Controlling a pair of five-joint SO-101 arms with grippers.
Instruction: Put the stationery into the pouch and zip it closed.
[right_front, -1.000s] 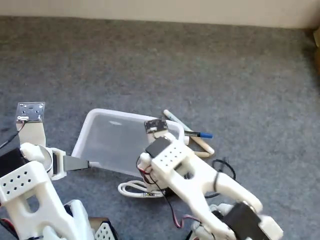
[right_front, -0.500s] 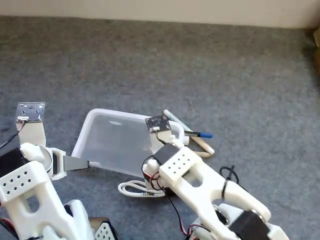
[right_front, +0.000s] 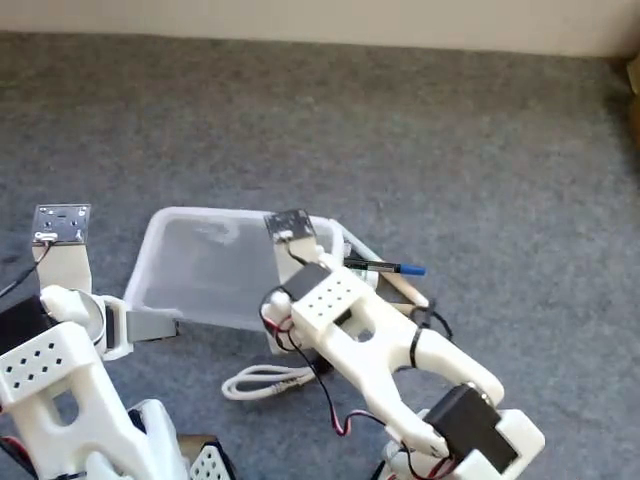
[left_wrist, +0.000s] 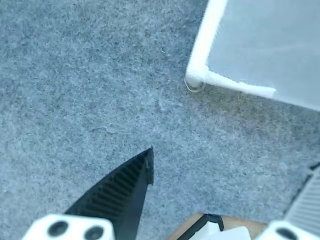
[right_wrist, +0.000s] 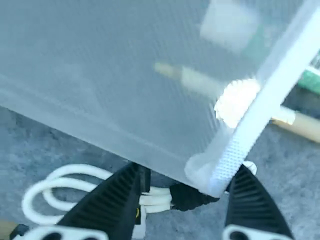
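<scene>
Pouch (right_front: 215, 270) has slid toward the left of the high view over the last second. The white cord (right_front: 260, 382) below it shifted left too, and the right arm swung with them. Right gripper (right_wrist: 187, 172) parted: the pouch's lower right corner sits between its two black fingers (right_wrist: 120, 192). Pens (right_front: 385, 268) lie just right of the pouch on the grey carpet (right_front: 470, 150). Left gripper (right_front: 150, 325) at the pouch's lower left edge; fully open.
</scene>
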